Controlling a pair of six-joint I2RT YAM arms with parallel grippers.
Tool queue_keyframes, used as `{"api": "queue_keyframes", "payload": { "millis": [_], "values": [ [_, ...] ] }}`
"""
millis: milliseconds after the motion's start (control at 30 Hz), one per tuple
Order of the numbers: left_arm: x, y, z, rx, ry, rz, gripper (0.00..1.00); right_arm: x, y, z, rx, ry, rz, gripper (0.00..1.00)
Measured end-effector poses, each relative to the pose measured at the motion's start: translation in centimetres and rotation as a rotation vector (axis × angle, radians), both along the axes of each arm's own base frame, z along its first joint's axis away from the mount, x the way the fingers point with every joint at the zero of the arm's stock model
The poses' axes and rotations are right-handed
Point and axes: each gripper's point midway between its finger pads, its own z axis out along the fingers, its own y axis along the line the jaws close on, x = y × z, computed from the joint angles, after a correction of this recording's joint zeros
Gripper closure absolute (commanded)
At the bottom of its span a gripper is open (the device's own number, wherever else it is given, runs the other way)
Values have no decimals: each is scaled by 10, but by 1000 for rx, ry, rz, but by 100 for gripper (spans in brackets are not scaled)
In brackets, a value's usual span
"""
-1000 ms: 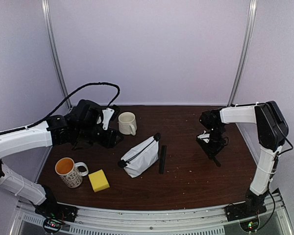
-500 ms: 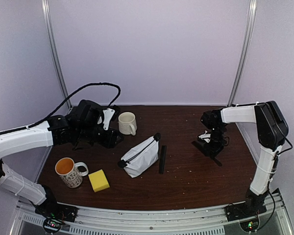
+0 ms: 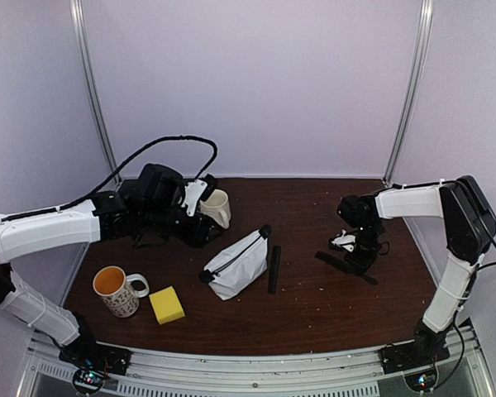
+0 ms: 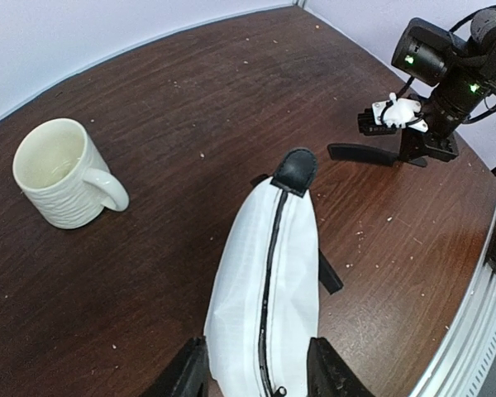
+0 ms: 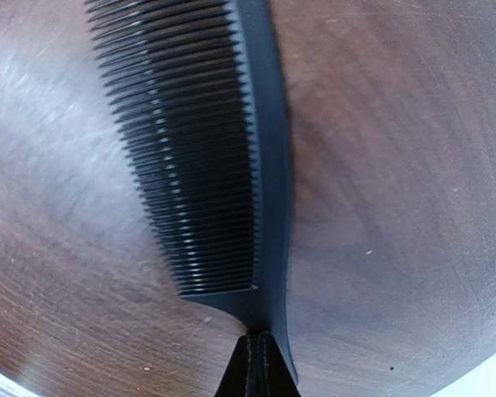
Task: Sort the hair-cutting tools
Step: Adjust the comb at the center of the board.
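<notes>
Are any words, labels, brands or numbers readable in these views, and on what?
No readable text in any view.
On the speckled ceramic mug with orange inside: dark marks, too small to read.
No print shows on the black plastic comb, white zip pouch or cream ribbed mug.

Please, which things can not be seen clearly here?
- Inside of the white pouch: its fabric hides it, every view.
- Second comb: left wrist view, mostly behind the pouch.
- Held comb: right wrist view, far end cut by top edge.
- Left gripper: top view, fingers lost against its dark wrist.
</notes>
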Motion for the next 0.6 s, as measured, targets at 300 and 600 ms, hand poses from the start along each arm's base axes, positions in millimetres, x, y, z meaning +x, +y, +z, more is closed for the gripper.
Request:
{"api": "queue_keyframes", "payload": {
  "millis": [300, 600],
  "values": [
    [-1, -19, -5, -23, 30, -69, 57, -46, 31, -1, -30, 9, 268, 99],
    [-8, -25, -2, -47, 29, -122, 57, -80, 77, -1, -84, -33, 579, 97]
  ]
}}
